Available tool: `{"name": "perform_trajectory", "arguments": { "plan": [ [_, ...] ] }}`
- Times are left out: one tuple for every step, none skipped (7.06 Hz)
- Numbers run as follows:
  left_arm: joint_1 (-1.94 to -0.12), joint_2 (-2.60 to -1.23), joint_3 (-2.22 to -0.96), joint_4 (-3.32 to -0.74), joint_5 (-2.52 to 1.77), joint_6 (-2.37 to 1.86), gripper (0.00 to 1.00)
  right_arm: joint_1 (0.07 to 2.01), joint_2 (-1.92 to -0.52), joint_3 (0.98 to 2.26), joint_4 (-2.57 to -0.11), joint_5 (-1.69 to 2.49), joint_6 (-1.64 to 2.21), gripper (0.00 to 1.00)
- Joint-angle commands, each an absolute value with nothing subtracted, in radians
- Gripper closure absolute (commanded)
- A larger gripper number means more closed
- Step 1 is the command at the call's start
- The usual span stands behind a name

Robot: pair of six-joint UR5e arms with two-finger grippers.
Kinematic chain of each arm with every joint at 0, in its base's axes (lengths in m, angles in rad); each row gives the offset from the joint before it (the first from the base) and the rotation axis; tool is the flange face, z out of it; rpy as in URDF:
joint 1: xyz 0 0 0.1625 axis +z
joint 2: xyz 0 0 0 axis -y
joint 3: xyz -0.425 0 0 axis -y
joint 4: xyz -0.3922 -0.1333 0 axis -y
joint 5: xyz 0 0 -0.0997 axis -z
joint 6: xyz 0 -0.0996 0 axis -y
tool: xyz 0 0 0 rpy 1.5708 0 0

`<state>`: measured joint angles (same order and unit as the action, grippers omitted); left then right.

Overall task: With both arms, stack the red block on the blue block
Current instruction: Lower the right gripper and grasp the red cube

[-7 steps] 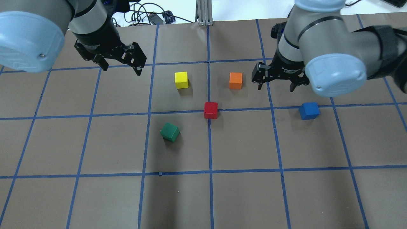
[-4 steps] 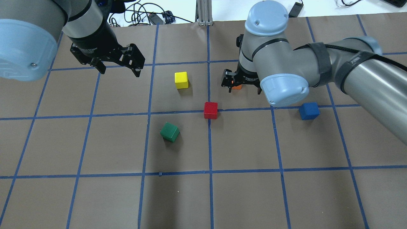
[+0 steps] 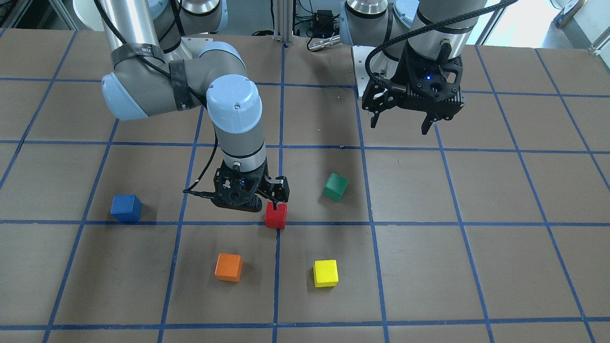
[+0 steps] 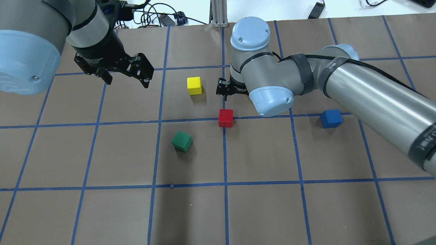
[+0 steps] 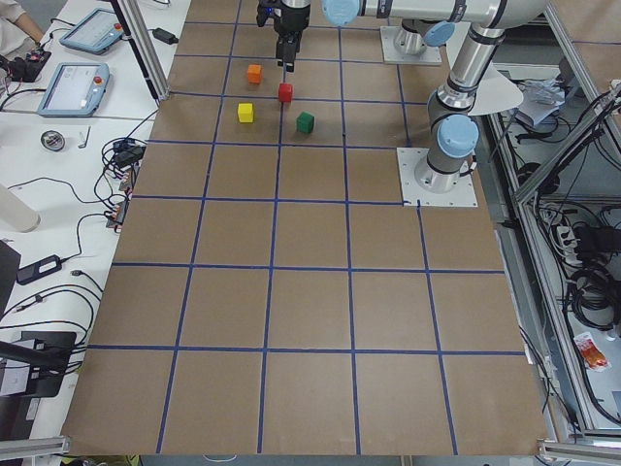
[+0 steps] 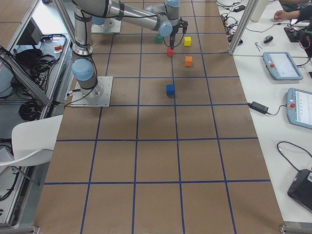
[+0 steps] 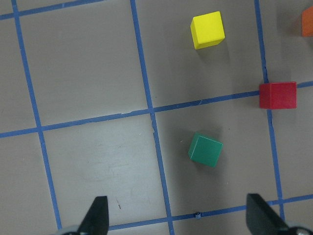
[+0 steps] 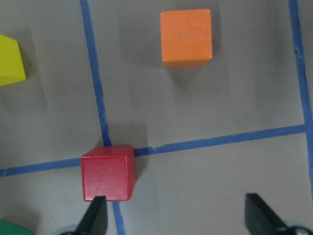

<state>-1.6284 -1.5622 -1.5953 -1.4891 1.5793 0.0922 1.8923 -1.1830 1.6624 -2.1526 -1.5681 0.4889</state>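
The table [image 4: 272,211] is covered in brown paper with a grid of blue tape. The right arm [image 4: 357,92] reaches across it toward the middle, while the left arm [image 4: 41,34] hangs over its own side. The right gripper [image 8: 178,223] points down with its 2 fingers spread wide and nothing between them. In its wrist view 1 fingertip sits just beside the red block [image 4: 226,117], which is off to that side rather than centred in the gap. The left gripper [image 3: 399,125] is also spread wide and empty, held above the table. The red block rests on a tape crossing near the table's middle. The blue block [image 4: 330,118] lies well apart on the robot's right. A green block [image 4: 182,141], a yellow block [image 4: 194,85] and an orange block [image 3: 228,267] lie around the red one.
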Motion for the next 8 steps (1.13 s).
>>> {"name": "perform_trajectory", "arguments": {
  "plan": [
    [-1.629, -1.563, -1.597, -1.483, 1.578, 0.092, 0.0, 1.924, -1.106, 1.621, -2.148, -1.568, 0.511, 0.0],
    [-1.629, -1.562, -1.597, -1.483, 1.578, 0.092, 0.0, 1.924, -1.098, 1.627, -2.138, -1.566, 0.512, 0.0],
    [-1.629, -1.563, -1.598, -1.483, 1.578, 0.092, 0.0, 1.924, -1.079, 1.625, -2.138, -1.562, 0.511, 0.0],
    [-1.629, -1.562, -1.597, -1.483, 1.578, 0.092, 0.0, 1.924, -1.062, 1.624, -2.14, -1.554, 0.509, 0.0],
    [-1.628, -1.563, -1.597, -1.483, 1.578, 0.094, 0.0, 1.925, -1.048, 1.623, -2.14, -1.552, 0.509, 0.0],
    [-1.626, -1.562, -1.598, -1.483, 1.58, 0.095, 0.0, 1.925, -1.042, 1.624, -2.135, -1.549, 0.508, 0.0],
    [-1.626, -1.562, -1.597, -1.483, 1.58, 0.092, 0.0, 1.927, -1.039, 1.624, -2.134, -1.549, 0.506, 0.0],
    [-1.625, -1.562, -1.598, -1.483, 1.582, 0.094, 0.0, 1.925, -1.032, 1.624, -2.134, -1.531, 0.508, 0.0]
  ]
}}
